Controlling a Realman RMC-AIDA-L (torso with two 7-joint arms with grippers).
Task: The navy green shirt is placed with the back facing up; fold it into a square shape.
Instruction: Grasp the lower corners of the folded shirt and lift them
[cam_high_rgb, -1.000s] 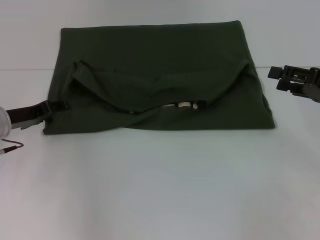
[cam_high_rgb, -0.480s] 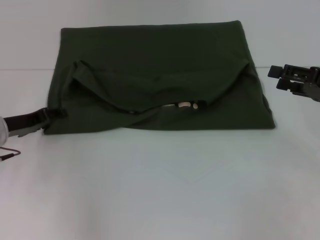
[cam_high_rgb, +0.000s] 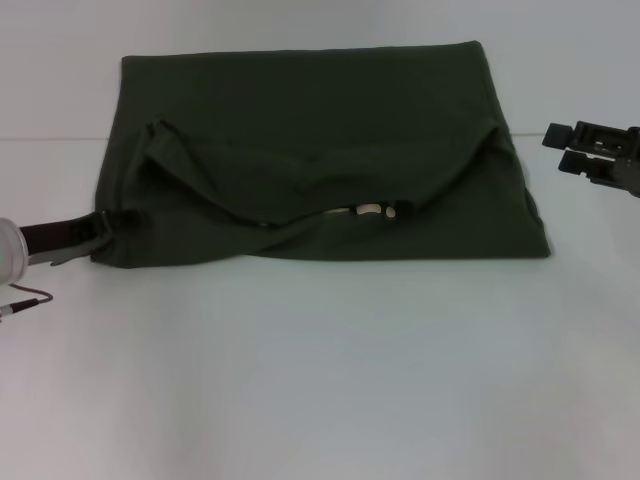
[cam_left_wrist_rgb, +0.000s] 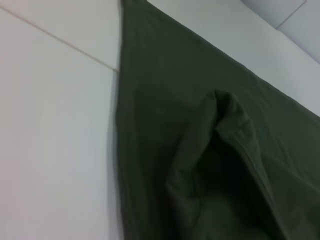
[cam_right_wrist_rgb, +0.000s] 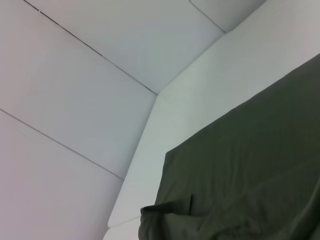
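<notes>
the work surface is a plain white table (cam_high_rgb: 320, 380), matte and smooth. a thin straight seam (cam_high_rgb: 50, 138) runs across it at the far left side. behind the table stands a white wall (cam_right_wrist_rgb: 75, 75) made of large flat panels, with thin dark joint lines between them. the light is soft and even, with only weak shadows.

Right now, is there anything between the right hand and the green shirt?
Nothing visible. The right hand hovers off the navy green shirt at its right edge, with only bare white table between them. The left hand is at the shirt's near-left corner.
</notes>
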